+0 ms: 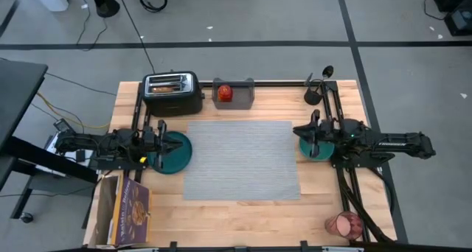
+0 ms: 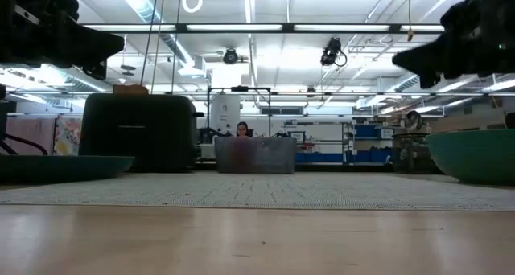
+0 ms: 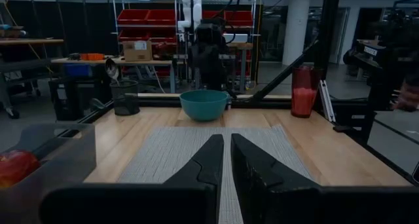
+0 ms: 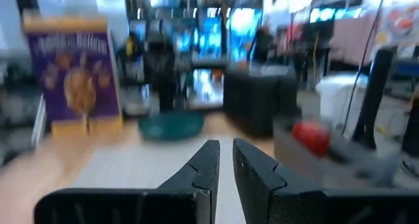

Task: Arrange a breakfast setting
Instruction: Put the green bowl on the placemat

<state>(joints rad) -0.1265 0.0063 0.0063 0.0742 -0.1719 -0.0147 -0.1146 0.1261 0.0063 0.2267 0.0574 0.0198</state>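
Observation:
The grey ribbed placemat [image 1: 243, 160] lies flat mid-table. The teal plate [image 1: 177, 155] rests on the wood at its left edge, and my left gripper [image 1: 164, 141] hovers above it, shut and empty. The teal bowl [image 1: 313, 150] stands at the mat's right edge, and my right gripper [image 1: 315, 131] hovers above it, shut and empty. The red fruit [image 1: 224, 93] lies in the grey tray. A toast slice [image 1: 168, 85] sticks up from the toaster's slot. The red cup [image 1: 344, 224] stands at the near right corner. A spoon [image 3: 112, 69] stands in a dark mesh cup.
The black toaster [image 1: 173, 93] and the grey tray [image 1: 234, 92] stand along the far edge. The dark mesh cup [image 1: 313, 96] is at the far right. A purple cereal box [image 1: 129, 211] stands at the near left. The placemat's top is bare.

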